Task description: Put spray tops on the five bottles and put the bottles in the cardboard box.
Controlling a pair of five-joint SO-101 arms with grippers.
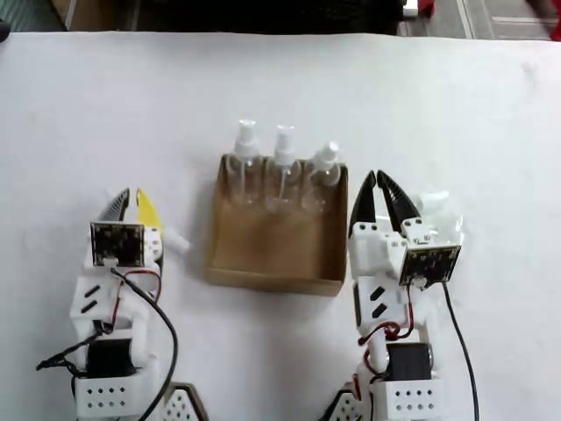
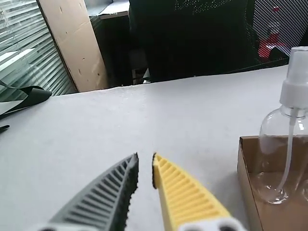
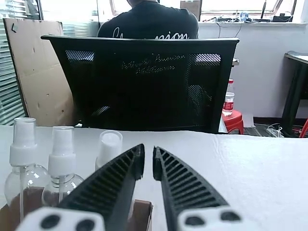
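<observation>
White table [image 1: 79, 105]: three capped bottles [image 1: 283, 175] stood in your cardboard box [image 1: 272, 254], along its far wall.
Your left gripper [image 1: 133, 194] and right gripper [image 1: 375, 174] flanked it, both nearly closed and empty.

The box [image 1: 276, 250] sits mid-table [image 1: 88, 105]. Three bottles stand in it, in a row against its 12 o'clock wall: one [image 1: 244, 167] at 11 o'clock, one [image 1: 283, 171] at 12, and one [image 1: 322, 178] at 1. The left gripper [image 1: 132, 193] is at the box's 9 o'clock, apart from it. The right gripper [image 1: 376, 175] is at its 3 o'clock, just beside the wall. A fourth bottle [image 1: 441, 209] lies at that gripper's 3 o'clock.
</observation>
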